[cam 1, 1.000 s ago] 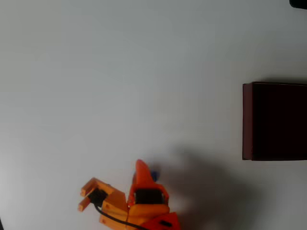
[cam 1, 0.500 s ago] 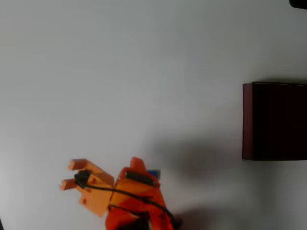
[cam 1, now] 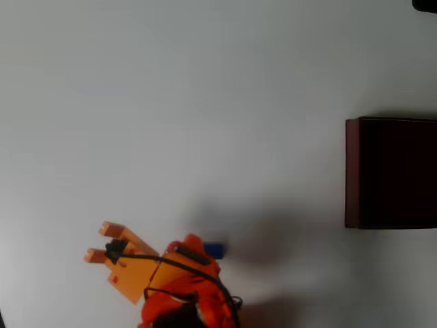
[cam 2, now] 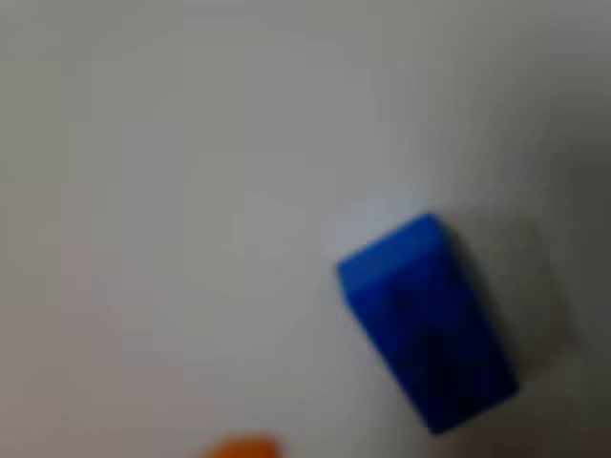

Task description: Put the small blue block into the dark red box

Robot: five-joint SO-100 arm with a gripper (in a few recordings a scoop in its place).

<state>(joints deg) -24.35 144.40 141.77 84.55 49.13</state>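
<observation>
As seen from above, the scene reads as follows.

Gripper: the orange gripper (cam 1: 194, 244) sits at the lower edge of the overhead view, left of centre, with a black cable crossing its body. Whether its fingers are spread or pressed together cannot be told; one orange tip shows beside the block, and a second orange part with two prongs juts out to the left.

Block position: the small blue block (cam 1: 214, 251) lies on the table, just to the right of the gripper's tip, touching or nearly touching it; contact cannot be confirmed. It is not visibly between two fingers.

Block, wrist view: the small blue block (cam 2: 427, 320) rests on the white table, lying at a diagonal, right of centre in the picture. The picture is blurred. A small orange edge of the gripper shows at the bottom border, to the lower left of the block and apart from it.

Box position: the dark red box (cam 1: 351, 172) stands well apart from the gripper, far to its right and higher in the overhead view, cut by the right edge. Its interior is very dark.

Table: the white table (cam 1: 171, 102) extends around the gripper; a soft shadow lies to the right of the block.
</observation>
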